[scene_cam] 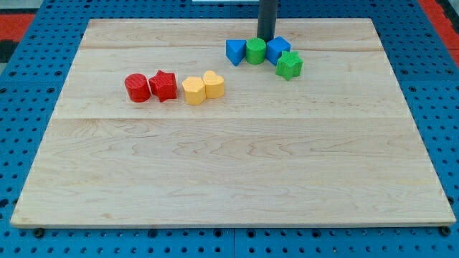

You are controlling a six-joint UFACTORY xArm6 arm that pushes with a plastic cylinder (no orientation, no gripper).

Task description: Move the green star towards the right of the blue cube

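Observation:
The green star [290, 65] lies near the view's top, touching the lower right corner of the blue cube [277, 49]. A green cylinder [255, 51] sits against the cube's left side, and a blue triangular block [234, 51] is left of that. My tip [266, 38] comes down just above the gap between the green cylinder and the blue cube, on their far side, up and to the left of the green star.
A red cylinder [136, 87] and a red star [163, 85] sit together at the view's left. A yellow hexagon [193, 91] and a yellow heart [213, 84] sit just right of them. The wooden board [229, 179] lies on a blue pegboard.

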